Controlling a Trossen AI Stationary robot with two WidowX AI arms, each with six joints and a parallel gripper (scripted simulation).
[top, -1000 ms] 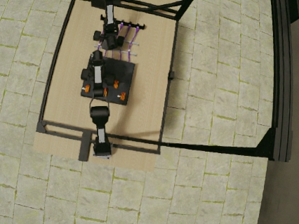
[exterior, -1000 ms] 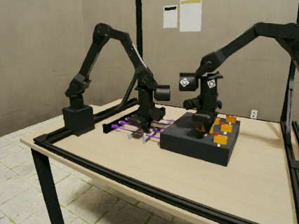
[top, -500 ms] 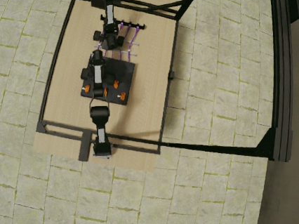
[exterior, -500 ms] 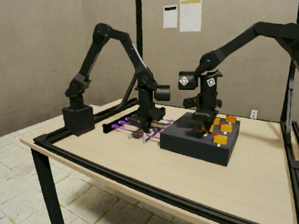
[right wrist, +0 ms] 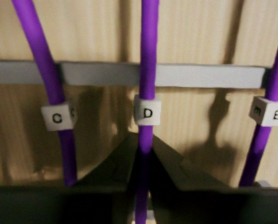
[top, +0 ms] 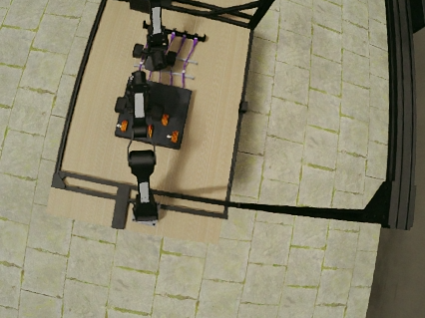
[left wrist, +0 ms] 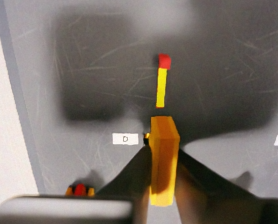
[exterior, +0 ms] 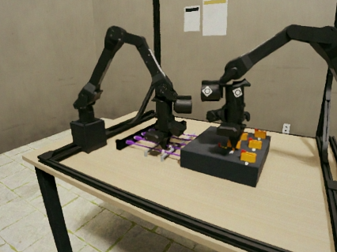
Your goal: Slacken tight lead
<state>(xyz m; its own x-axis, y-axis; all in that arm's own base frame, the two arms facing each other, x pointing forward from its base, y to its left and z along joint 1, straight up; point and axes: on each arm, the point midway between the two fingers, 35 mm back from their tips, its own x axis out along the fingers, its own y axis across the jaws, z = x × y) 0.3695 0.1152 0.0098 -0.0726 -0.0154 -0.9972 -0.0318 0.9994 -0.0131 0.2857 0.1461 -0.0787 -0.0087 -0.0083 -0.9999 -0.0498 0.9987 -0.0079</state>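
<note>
In the left wrist view my left gripper (left wrist: 159, 152) is shut on the orange handle (left wrist: 163, 165) next to the label D (left wrist: 125, 138) on the dark box (left wrist: 225, 75) (exterior: 213, 161) (top: 182, 102). A yellow strip with a red tip (left wrist: 161, 87) lies on the box beyond the handle. In the exterior view this gripper (exterior: 232, 141) points down at the box top. My right gripper (right wrist: 141, 140) (exterior: 163, 139) is shut on the purple lead D (right wrist: 149, 60), just below its D tag (right wrist: 147, 113) and the grey clamp bar (right wrist: 100, 74). Lead C (right wrist: 52, 75) runs beside it.
Other orange handles (exterior: 255, 144) (top: 174, 137) stand on the box. Several purple leads (top: 185, 59) (exterior: 140, 138) run from a black rail (top: 192, 34) across the table towards the box. A black frame (top: 239, 107) edges the table.
</note>
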